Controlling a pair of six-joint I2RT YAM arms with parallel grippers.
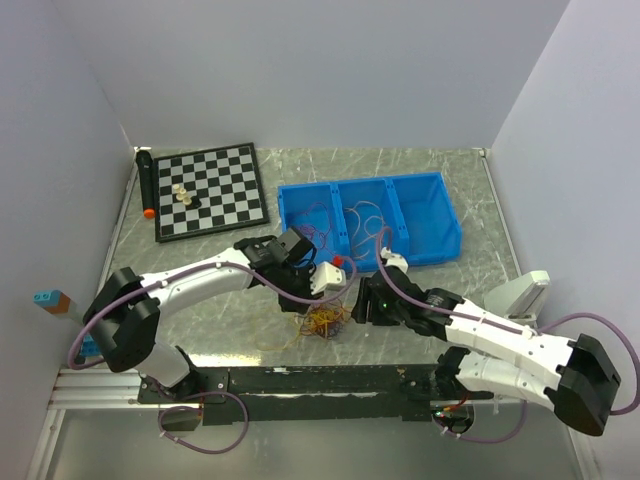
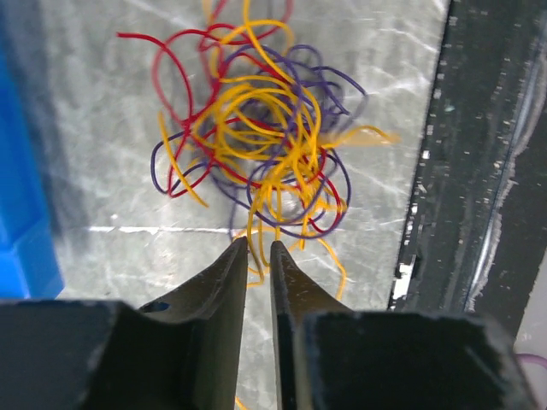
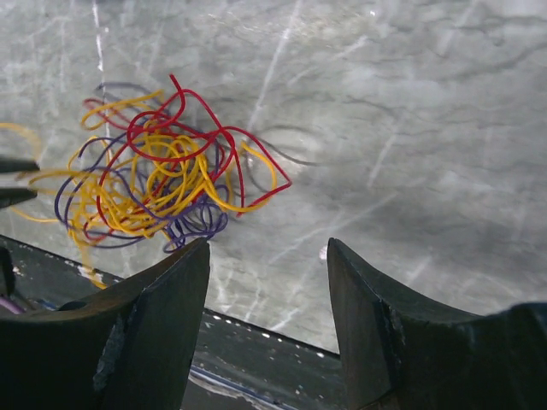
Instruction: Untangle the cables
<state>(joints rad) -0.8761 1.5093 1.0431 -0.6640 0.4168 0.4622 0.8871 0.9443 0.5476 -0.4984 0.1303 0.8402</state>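
Observation:
The cables (image 1: 325,320) lie as one tangled clump of thin yellow-orange, red and purple loops on the grey table, near its front edge. In the left wrist view the cables (image 2: 256,145) sit just ahead of my left gripper (image 2: 259,245). Its jaws stand a narrow gap apart, and a yellow strand shows through that gap. My left gripper (image 1: 316,303) hangs over the clump's left side. The right gripper (image 1: 358,305) is to the right of the clump. In the right wrist view the right gripper (image 3: 267,246) is wide open and empty, with the cables (image 3: 154,184) up and to the left.
A blue three-compartment bin (image 1: 440,215) behind the arms holds a few thin wires; its wall (image 2: 21,213) shows at left. A chessboard (image 1: 210,190) with a few pieces and a black stick (image 1: 146,185) lie at back left. A black rail (image 1: 330,380) runs along the near edge.

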